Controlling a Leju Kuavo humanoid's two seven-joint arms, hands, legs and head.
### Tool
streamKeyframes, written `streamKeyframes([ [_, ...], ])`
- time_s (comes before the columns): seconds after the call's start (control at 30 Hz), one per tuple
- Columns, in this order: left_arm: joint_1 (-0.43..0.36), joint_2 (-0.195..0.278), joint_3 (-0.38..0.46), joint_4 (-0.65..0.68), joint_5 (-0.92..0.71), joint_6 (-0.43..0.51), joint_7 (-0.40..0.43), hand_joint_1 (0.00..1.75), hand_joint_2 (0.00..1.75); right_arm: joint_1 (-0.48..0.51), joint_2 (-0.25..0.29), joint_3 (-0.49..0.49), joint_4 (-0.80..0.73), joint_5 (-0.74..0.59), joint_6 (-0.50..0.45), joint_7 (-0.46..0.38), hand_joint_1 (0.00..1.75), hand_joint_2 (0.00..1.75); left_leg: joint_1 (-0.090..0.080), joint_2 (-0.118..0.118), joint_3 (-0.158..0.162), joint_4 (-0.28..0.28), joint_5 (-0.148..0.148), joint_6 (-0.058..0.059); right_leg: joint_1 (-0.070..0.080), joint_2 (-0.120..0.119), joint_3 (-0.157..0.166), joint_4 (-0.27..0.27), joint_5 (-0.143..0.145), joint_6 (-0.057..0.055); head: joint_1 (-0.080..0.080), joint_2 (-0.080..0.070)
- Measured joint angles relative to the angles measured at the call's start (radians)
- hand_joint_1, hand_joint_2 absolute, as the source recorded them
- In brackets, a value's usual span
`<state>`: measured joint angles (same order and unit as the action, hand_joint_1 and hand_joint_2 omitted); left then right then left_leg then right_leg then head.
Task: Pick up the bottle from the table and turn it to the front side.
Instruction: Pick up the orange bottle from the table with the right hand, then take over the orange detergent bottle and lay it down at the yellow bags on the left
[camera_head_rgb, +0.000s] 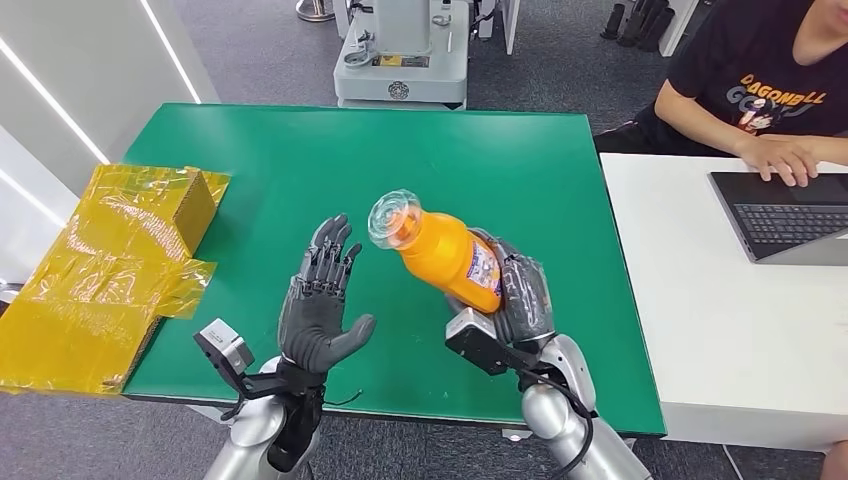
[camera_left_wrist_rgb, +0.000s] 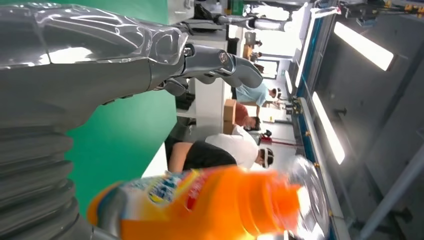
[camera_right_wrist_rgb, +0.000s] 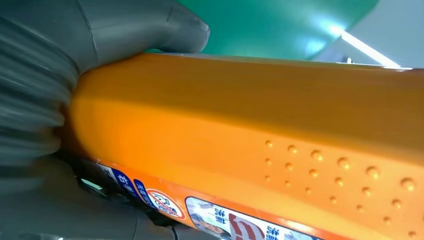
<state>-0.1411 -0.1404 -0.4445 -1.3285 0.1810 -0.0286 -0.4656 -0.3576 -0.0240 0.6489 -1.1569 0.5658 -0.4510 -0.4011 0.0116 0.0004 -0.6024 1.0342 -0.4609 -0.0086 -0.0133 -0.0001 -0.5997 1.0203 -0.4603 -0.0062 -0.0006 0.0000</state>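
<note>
Right hand (camera_head_rgb: 515, 295): closed around the lower body of the bottle (camera_head_rgb: 450, 250), which is gripped and held above the bench, tilted, with the clear cap (camera_head_rgb: 393, 218) aimed up and toward the left hand. In the right wrist view the thumb (camera_right_wrist_rgb: 145, 25) is pressed on the orange wall of the bottle (camera_right_wrist_rgb: 250, 130), with the label strip along one side.
Left hand (camera_head_rgb: 320, 300): held up with palm toward the bottle and fingers spread, nothing gripped; a gap is seen between its fingertips and the cap. In the left wrist view the bottle (camera_left_wrist_rgb: 210, 205) is blurred close by the hand (camera_left_wrist_rgb: 75, 65).
Bench (camera_head_rgb: 290, 160): green top, with bare surface seen behind and to both sides of the hands; the near edge runs just in front of both wrists.
Left edge: yellow-wrapped cardboard (camera_head_rgb: 110, 260) overlaps the bench's left side, well apart from the left hand.
Right edge: a white table (camera_head_rgb: 700, 330) abuts the bench; a laptop (camera_head_rgb: 785, 215) lies on it, and a person's hand (camera_head_rgb: 785, 155) rests at its keyboard.
Far edge: a grey machine base (camera_head_rgb: 400, 60) stands on the floor just behind.
</note>
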Motion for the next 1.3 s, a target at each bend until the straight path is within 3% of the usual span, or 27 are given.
streamKeyframes([
  [0.17, -0.04, 0.001, -0.002, 0.006, -0.013, -0.027, 0.004, 0.0, 1.75, -0.032, 0.008, 0.014, 0.022, 0.028, 0.19, 0.074, 1.75, 1.75, 0.0, 0.0, 0.0, 0.0, 0.0, 0.0, 0.0, 0.0, 0.0, 0.0, 0.0, 0.0, 0.0, 0.0],
  [0.33, -0.069, 0.001, 0.003, 0.01, -0.018, -0.026, 0.027, 0.0, 1.75, -0.085, 0.028, 0.033, 0.076, 0.044, 0.269, 0.089, 1.75, 1.75, 0.0, 0.0, 0.0, 0.0, 0.0, 0.0, 0.0, -0.001, 0.0, 0.001, 0.0, 0.0, 0.0, 0.0],
  [0.7, -0.076, -0.001, 0.02, 0.014, -0.018, -0.024, 0.033, 0.0, 1.75, -0.125, 0.045, 0.044, 0.13, 0.044, 0.291, 0.086, 1.75, 1.75, 0.0, 0.0, 0.0, 0.0, 0.0, 0.0, 0.0, -0.001, 0.0, 0.0, 0.0, 0.0, 0.0, 0.0],
  [1.3, -0.087, -0.018, 0.026, 0.085, -0.011, -0.029, 0.026, 0.0, 1.75, -0.14, 0.09, 0.069, 0.159, 0.045, 0.273, -0.03, 1.75, 1.75, 0.0, 0.0, 0.0, 0.0, 0.0, 0.0, 0.0, 0.0, 0.0, 0.0, 0.0, 0.0, 0.0, 0.0],
])
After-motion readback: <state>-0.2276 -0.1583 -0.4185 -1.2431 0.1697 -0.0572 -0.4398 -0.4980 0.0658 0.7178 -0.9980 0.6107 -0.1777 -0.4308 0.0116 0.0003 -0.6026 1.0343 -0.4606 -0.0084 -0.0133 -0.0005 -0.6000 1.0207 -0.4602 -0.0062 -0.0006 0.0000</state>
